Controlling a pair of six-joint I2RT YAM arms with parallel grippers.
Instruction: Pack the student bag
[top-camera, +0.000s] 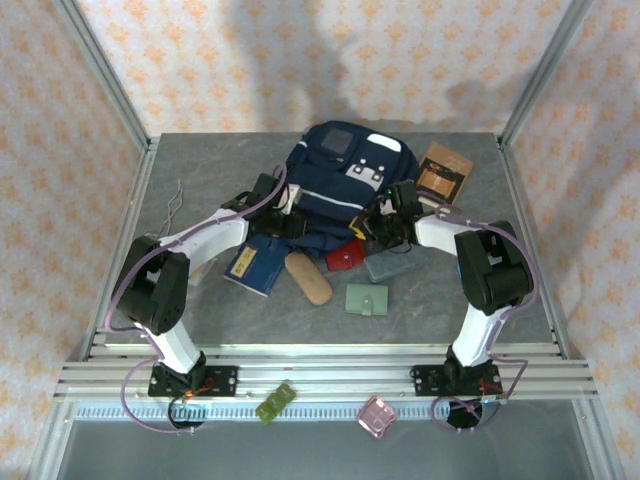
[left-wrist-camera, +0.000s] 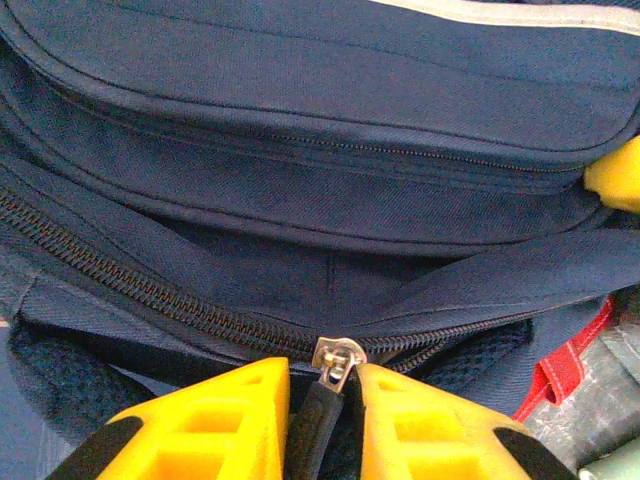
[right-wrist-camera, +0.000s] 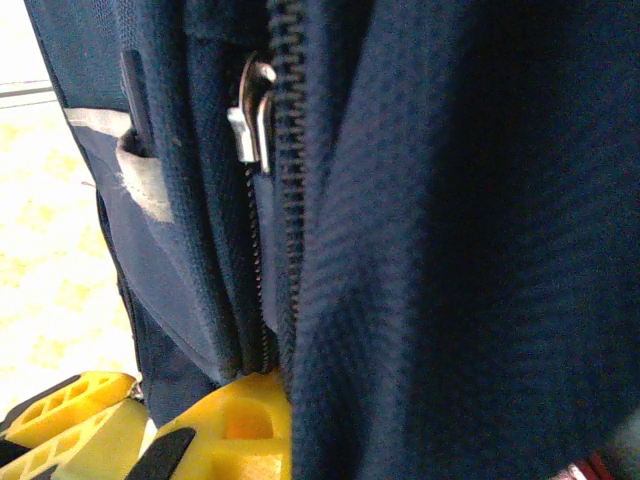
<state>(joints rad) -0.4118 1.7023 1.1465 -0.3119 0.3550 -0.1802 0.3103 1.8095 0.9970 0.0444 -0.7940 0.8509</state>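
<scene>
The student bag (top-camera: 340, 170), navy with a grey-white stripe, lies at the back middle of the table. My left gripper (top-camera: 287, 218) is at the bag's near left edge. In the left wrist view this gripper (left-wrist-camera: 325, 390) is shut on the black zipper pull (left-wrist-camera: 315, 430), with the metal slider (left-wrist-camera: 340, 357) just past its yellow fingers (left-wrist-camera: 220, 420). My right gripper (top-camera: 385, 218) is at the bag's near right edge. In the right wrist view it (right-wrist-camera: 320, 400) is shut on a fold of bag fabric (right-wrist-camera: 450, 250); one yellow finger (right-wrist-camera: 230, 420) shows and the other is hidden behind the cloth.
In front of the bag lie a flat navy booklet (top-camera: 253, 266), a tan oblong case (top-camera: 308, 278), a red wallet (top-camera: 345, 257), a grey-green pouch (top-camera: 393, 265) and a green wallet (top-camera: 368, 299). A brown notebook (top-camera: 444, 172) sits right of the bag.
</scene>
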